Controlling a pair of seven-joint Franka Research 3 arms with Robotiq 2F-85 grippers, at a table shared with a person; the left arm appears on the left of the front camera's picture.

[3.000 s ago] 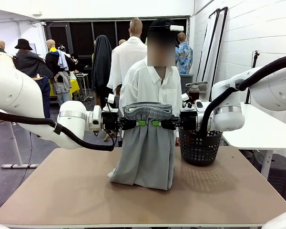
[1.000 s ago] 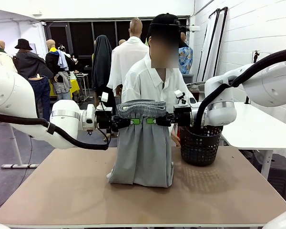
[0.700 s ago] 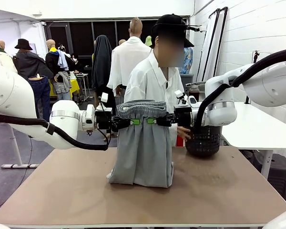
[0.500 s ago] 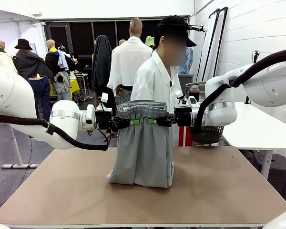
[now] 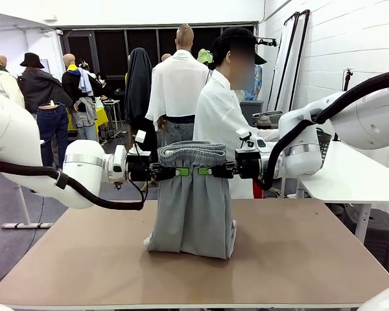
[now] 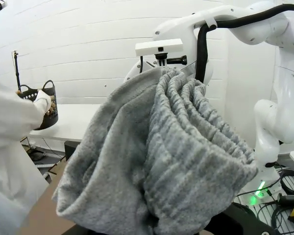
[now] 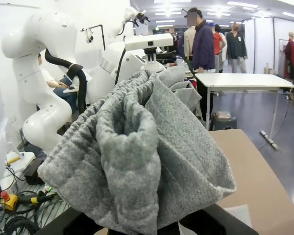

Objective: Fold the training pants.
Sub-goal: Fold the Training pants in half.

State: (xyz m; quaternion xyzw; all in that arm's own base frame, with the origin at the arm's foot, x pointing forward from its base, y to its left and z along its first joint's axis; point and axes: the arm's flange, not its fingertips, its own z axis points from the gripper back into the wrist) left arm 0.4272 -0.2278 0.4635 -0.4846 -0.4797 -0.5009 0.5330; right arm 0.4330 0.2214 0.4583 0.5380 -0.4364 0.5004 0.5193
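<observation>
The left hand [image 5: 170, 172] and right hand [image 5: 219, 171] each pinch the waistband of the training pants [image 5: 193, 207], holding them up. The legs hang down and bunch on the worktop [image 5: 298, 259], so I judge that the folding is not finished.

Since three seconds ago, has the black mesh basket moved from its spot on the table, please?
Yes. The person has lifted the basket off the table and carried it rightward, toward the white side table.
</observation>
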